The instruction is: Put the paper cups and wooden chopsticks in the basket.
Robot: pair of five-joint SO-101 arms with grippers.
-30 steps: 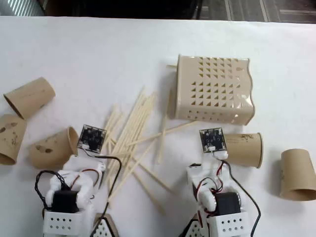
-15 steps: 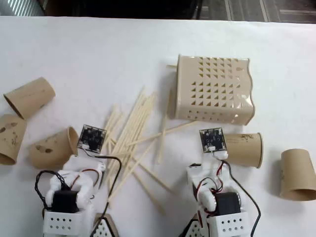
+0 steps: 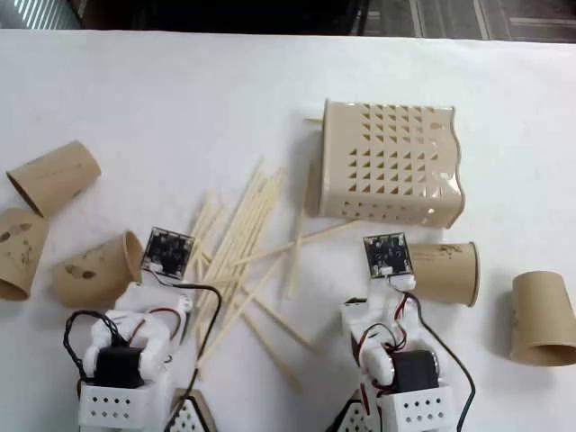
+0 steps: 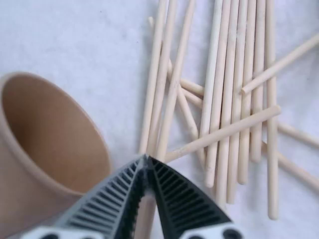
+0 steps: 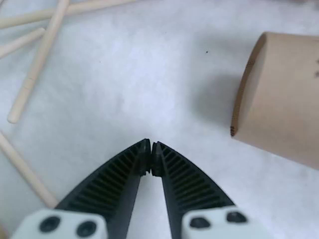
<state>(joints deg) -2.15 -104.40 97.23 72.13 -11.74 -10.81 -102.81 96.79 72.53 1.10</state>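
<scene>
Partly off-frame, paper cup (image 4: 45, 144) beside left hand (image 4: 146, 160).

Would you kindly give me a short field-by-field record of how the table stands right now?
Basket: on its side, mid-table
Paper cups: five, all on their sides on the table; three at the left, two at the right
Chopsticks: scattered on the table between the arms
Left jaws: shut, empty, over chopsticks beside a cup
Right jaws: shut, empty, over bare table near a cup
</scene>
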